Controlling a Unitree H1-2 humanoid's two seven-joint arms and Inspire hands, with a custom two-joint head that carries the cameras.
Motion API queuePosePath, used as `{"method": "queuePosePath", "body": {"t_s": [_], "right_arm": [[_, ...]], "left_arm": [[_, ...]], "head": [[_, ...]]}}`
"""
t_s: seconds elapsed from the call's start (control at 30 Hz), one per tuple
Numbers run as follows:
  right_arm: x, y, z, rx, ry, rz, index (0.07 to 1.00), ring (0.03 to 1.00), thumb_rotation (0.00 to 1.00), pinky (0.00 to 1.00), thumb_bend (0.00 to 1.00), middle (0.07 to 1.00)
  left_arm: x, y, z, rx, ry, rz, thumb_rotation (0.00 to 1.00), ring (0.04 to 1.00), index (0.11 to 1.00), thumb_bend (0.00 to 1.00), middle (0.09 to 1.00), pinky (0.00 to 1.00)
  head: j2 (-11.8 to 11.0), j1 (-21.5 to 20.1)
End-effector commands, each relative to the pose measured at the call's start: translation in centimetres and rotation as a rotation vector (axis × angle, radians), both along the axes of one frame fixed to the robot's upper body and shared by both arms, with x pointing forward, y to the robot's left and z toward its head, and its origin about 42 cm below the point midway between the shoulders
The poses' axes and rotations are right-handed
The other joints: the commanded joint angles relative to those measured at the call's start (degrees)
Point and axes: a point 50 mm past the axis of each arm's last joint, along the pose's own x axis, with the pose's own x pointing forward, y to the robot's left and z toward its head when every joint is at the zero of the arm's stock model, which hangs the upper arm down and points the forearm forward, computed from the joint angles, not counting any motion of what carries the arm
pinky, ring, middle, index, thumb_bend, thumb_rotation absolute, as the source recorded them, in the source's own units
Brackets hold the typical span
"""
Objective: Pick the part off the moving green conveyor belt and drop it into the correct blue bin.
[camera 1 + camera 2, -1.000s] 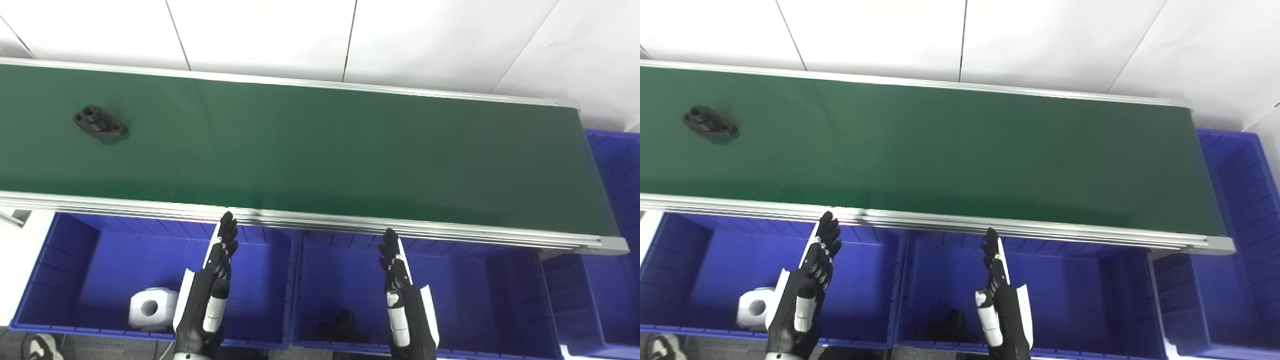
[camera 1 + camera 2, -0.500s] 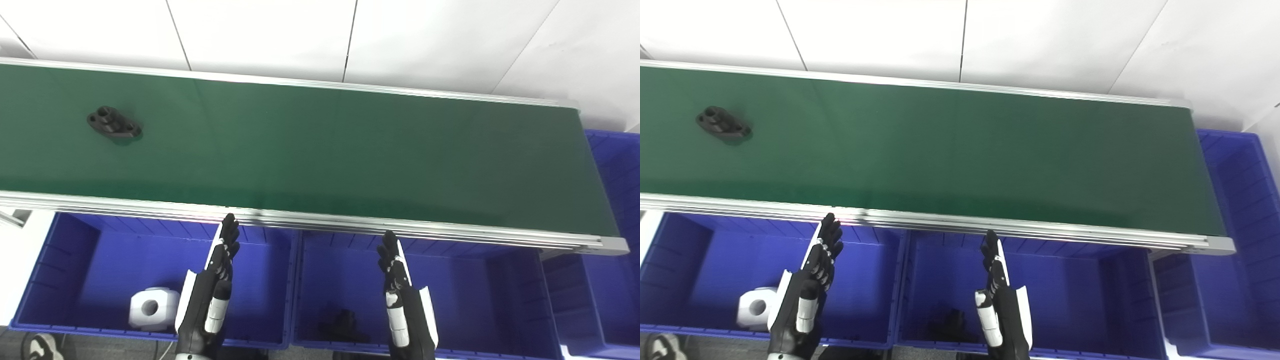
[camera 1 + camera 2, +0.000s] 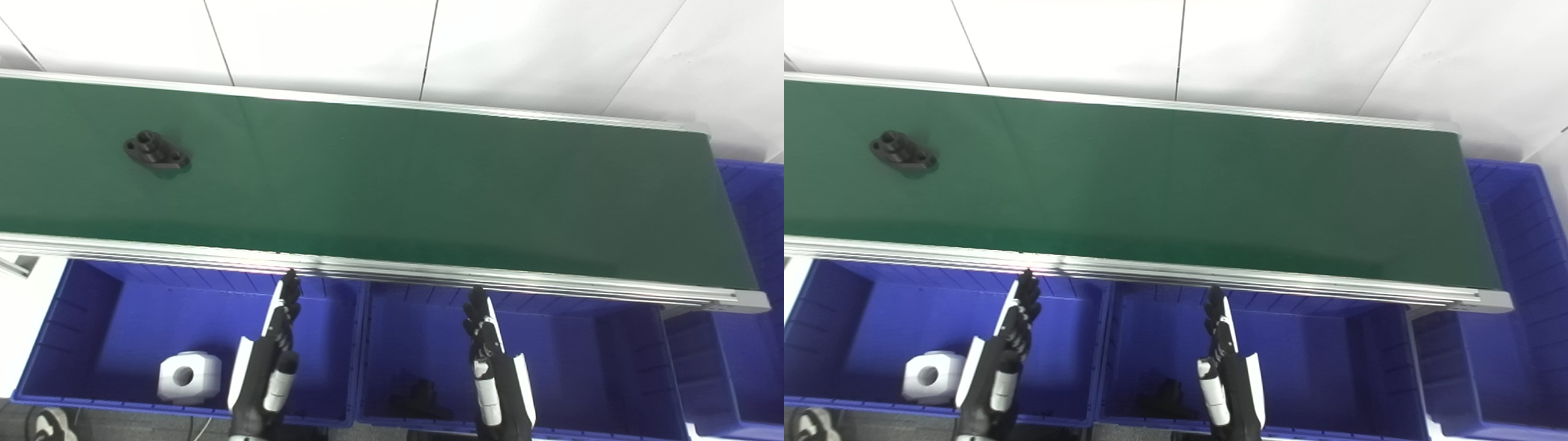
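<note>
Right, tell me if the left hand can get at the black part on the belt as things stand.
Probably yes. The left hand is open over the bin, and nothing lies between it and the black part, which sits far up-left across the belt, so it is a long reach.

Black part [image 3: 157,153] on green conveyor belt [image 3: 392,184], far left. Left robot hand [image 3: 269,361] and right robot hand [image 3: 490,361] empty, fingers straight, over blue bins [image 3: 92,318].

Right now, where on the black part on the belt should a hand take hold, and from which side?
The black part lies flat on the green belt, long axis slanting, a raised boss near its middle and a hole at each end. Probably best to come from above and pinch across its narrow width, near the middle. The left hand, open, is nearer than the right hand.
</note>
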Motion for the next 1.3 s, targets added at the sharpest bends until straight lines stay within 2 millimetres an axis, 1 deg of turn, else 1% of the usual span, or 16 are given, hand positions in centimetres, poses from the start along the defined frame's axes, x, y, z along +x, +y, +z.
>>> {"method": "queuePosePath", "body": {"t_s": [0.0, 0.03, 0.07, 0.1, 0.13, 0.17, 0.2, 0.23, 0.3, 0.33, 0.4, 0.57, 0.7, 0.9, 1.13, 1.27], "right_arm": [[0.4, -0.2, 0.5, 0.017, -0.071, 0.007, 1.000, 1.000, 0.97, 1.00, 0.78, 1.000], [0.4, -0.4, 0.2, 0.012, -0.066, 0.009, 1.000, 1.000, 0.97, 1.00, 0.79, 1.000], [0.4, -0.6, 0.1, 0.013, -0.061, 0.009, 1.000, 1.000, 0.97, 1.00, 0.79, 1.000], [0.5, -0.7, -0.2, 0.018, -0.055, 0.007, 1.000, 1.000, 0.97, 1.00, 0.80, 1.000], [0.5, -0.9, -0.3, 0.024, -0.051, 0.010, 1.000, 1.000, 0.96, 1.00, 0.81, 1.000], [0.6, -1.0, -0.4, 0.028, -0.049, 0.020, 1.000, 1.000, 0.95, 1.00, 0.82, 1.000], [0.6, -1.1, -0.5, 0.029, -0.048, 0.028, 1.000, 1.000, 0.95, 1.00, 0.81, 1.000], [0.7, -1.2, -0.7, 0.030, -0.043, 0.035, 1.000, 1.000, 0.95, 1.00, 0.80, 1.000], [0.8, -1.4, -1.1, 0.032, -0.033, 0.035, 1.000, 1.000, 0.94, 1.00, 0.79, 1.000], [0.9, -1.5, -1.2, 0.030, -0.029, 0.032, 1.000, 1.000, 0.93, 1.00, 0.81, 1.000], [0.9, -1.5, -1.4, 0.034, -0.026, 0.029, 1.000, 1.000, 0.93, 1.00, 0.82, 1.000], [1.1, -1.7, -1.4, 0.040, -0.029, 0.038, 1.000, 1.000, 0.90, 1.00, 0.78, 1.000], [1.0, -1.9, -1.4, 0.036, -0.029, 0.032, 1.000, 1.000, 0.90, 1.00, 0.79, 1.000], [0.9, -2.0, -1.2, 0.041, -0.032, 0.042, 1.000, 1.000, 0.91, 1.00, 0.78, 1.000], [0.9, -1.8, -1.0, 0.054, -0.037, 0.040, 1.000, 1.000, 0.89, 1.00, 0.78, 1.000], [0.9, -1.7, -0.9, 0.050, -0.040, 0.042, 1.000, 1.000, 0.88, 1.00, 0.78, 1.000]], "left_arm": [[0.3, -0.5, 0.5, -0.002, -0.065, 0.009, 1.00, 1.000, 1.000, 0.98, 1.000, 1.00], [0.4, -0.7, 0.3, 0.013, -0.066, 0.004, 1.00, 1.000, 1.000, 0.98, 1.000, 1.00], [0.4, -0.8, 0.2, 0.023, -0.068, 0.000, 1.00, 1.000, 1.000, 0.98, 1.000, 1.00], [0.5, -1.0, 0.0, 0.029, -0.069, -0.002, 1.00, 1.000, 1.000, 0.97, 1.000, 1.00], [0.5, -1.1, -0.1, 0.033, -0.069, -0.005, 1.00, 1.000, 1.000, 0.96, 1.000, 1.00], [0.5, -1.2, -0.3, 0.034, -0.067, -0.006, 1.00, 1.000, 1.000, 0.95, 1.000, 1.00], [0.5, -1.3, -0.4, 0.035, -0.065, -0.007, 1.00, 1.000, 1.000, 0.95, 1.000, 1.00], [0.5, -1.3, -0.6, 0.036, -0.060, -0.009, 1.00, 1.000, 1.000, 0.95, 1.000, 1.00], [0.5, -1.3, -0.9, 0.034, -0.052, -0.015, 1.00, 1.000, 1.000, 0.95, 1.000, 1.00], [0.6, -1.4, -1.1, 0.034, -0.049, -0.018, 1.00, 1.000, 1.000, 0.96, 1.000, 1.00], [0.6, -1.3, -1.2, 0.037, -0.047, -0.021, 1.00, 1.000, 1.000, 0.96, 1.000, 1.00], [0.5, -1.4, -1.2, 0.028, -0.048, -0.028, 1.00, 1.000, 1.000, 0.90, 1.000, 1.00], [0.5, -1.6, -1.2, 0.023, -0.045, -0.029, 1.00, 1.000, 1.000, 0.92, 1.000, 1.00], [0.4, -1.7, -1.2, 0.001, -0.041, -0.033, 0.98, 1.000, 1.000, 0.93, 1.000, 1.00], [0.3, -1.6, -0.9, 0.006, -0.048, -0.033, 1.00, 1.000, 1.000, 0.95, 1.000, 1.00], [0.4, -1.6, -0.9, -0.016, -0.045, -0.032, 0.97, 1.000, 1.000, 0.96, 1.000, 1.00]], "head": [[-0.5, 0.6], [-1.6, 1.9], [-2.1, 2.4], [-3.4, 3.8], [-3.4, 3.8], [-4.3, 4.4], [-4.5, 4.5], [-5.3, 4.9], [-5.7, 4.9], [-6.1, 5.1], [-6.3, 5.2], [-6.5, 6.2], [-6.3, 8.1], [-5.5, 7.8], [-4.6, 6.8], [-4.1, 6.1]]}}
